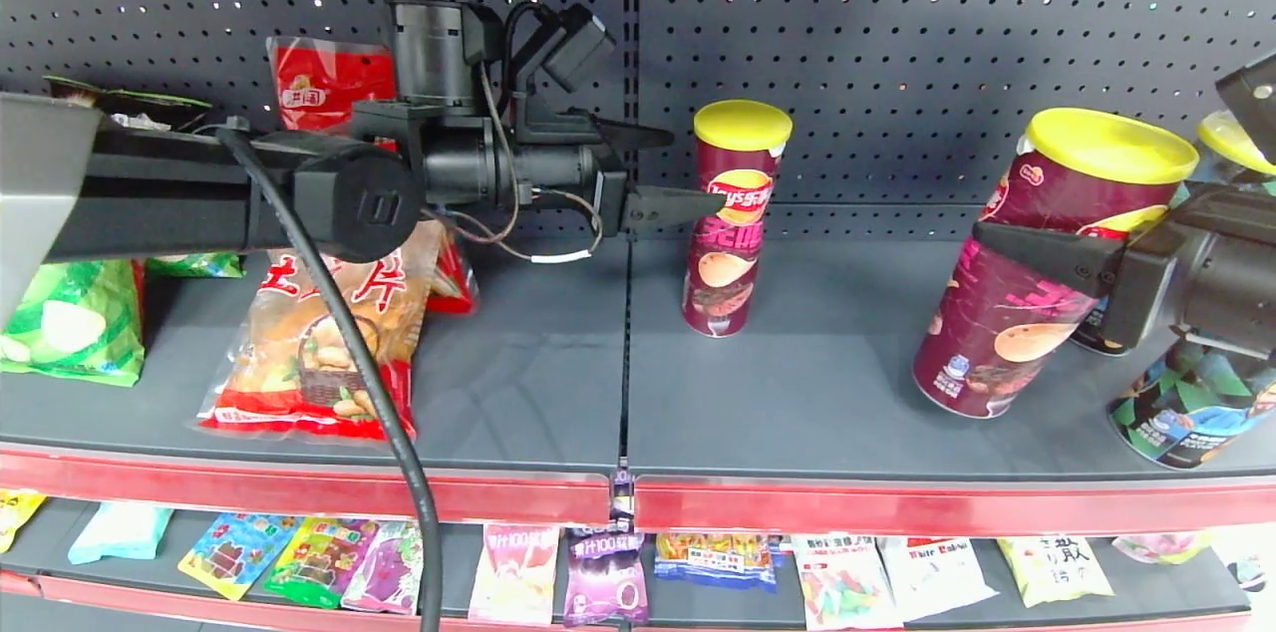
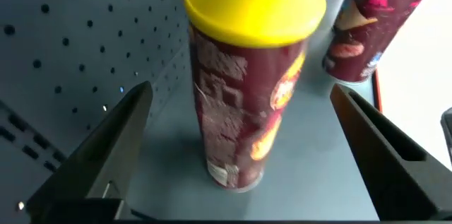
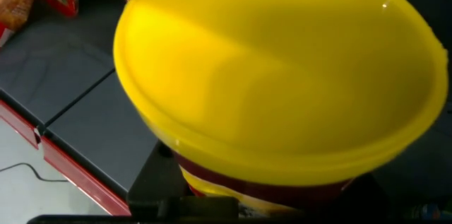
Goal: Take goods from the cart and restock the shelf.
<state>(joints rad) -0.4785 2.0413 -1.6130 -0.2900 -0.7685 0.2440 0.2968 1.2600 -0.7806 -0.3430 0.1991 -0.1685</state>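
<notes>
Watching two tall cans that could topple

Leaning is the main worry with the big can [image 1: 1007, 313]. The right gripper [image 1: 1052, 258] is clenched on its upper body, one finger lying across the front of it. The can tilts with its yellow lid toward the robot's right, and its base is at or just above the shelf [image 1: 797, 413]. I cannot tell whether the base touches. If the jaws let go at this slant, the can would likely rock onto its edge and fall. A round can on its side may roll over the red front lip [image 1: 897, 507]. Straightening it before release looks necessary. A green and blue can [image 1: 1186, 413] stands just beside it on the right, so a swing of the arm or a falling can could knock that one too.

The slim can [image 1: 733, 233] stands upright near the middle of the shelf, close to the back panel. The left gripper [image 1: 696, 169] is released, with its jaws spread wide to either side of the can and not gripping it. From the head view one fingertip sits very close to the can's side, and contact cannot be ruled out. A narrow, tall can tips easily. Any sideways drift of that arm could catch it with a finger and push it over. Backing straight out along the jaws' own line seems the safer exit. The snack bag [image 1: 319, 333] lies well apart on the left and is not at risk.
</notes>
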